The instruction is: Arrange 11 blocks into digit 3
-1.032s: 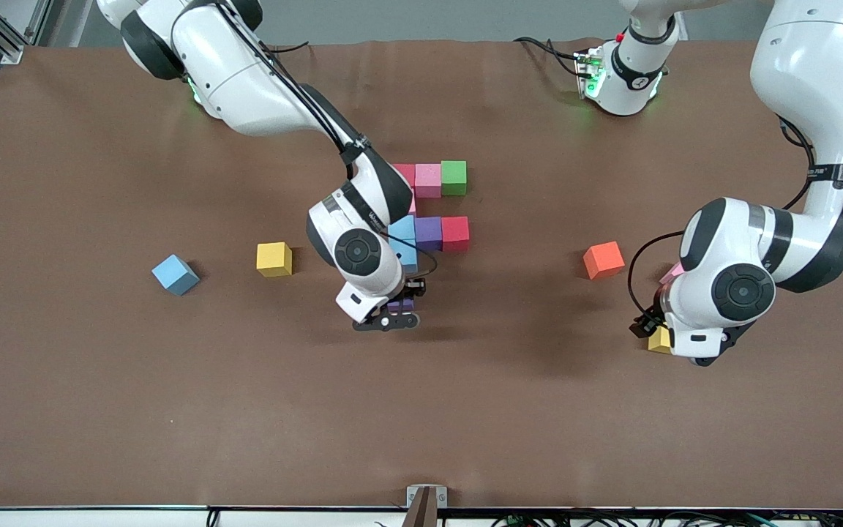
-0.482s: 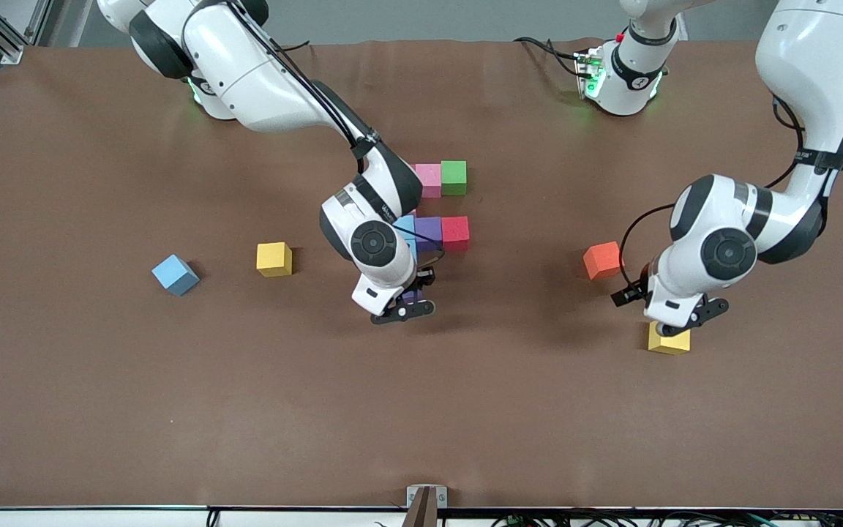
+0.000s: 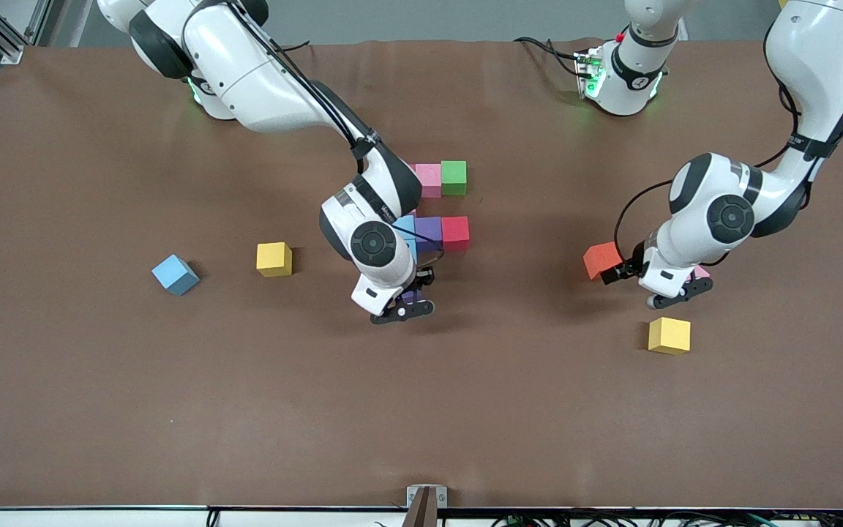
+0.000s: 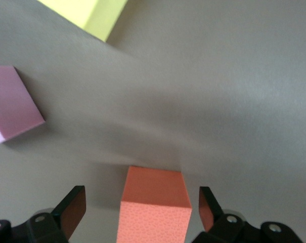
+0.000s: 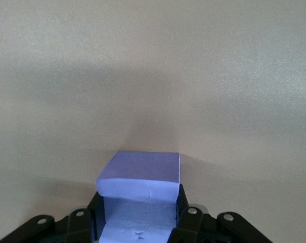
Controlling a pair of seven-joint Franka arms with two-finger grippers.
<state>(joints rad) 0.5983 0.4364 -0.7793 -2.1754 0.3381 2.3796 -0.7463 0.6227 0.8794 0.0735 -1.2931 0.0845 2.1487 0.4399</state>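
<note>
Your right gripper (image 5: pixel 137 223) pinches a purple block (image 5: pixel 140 174) for placing; your left gripper (image 4: pixel 140 212), fingers wide, straddles the orange block (image 4: pixel 154 202) to grasp.

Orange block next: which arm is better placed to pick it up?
Left. The left gripper is open with the orange block between its fingers; the right gripper is shut on a purple block.

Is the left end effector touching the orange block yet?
Apart. The left wrist view shows the left end effector open, brown table visible between each finger and the orange block.
</note>
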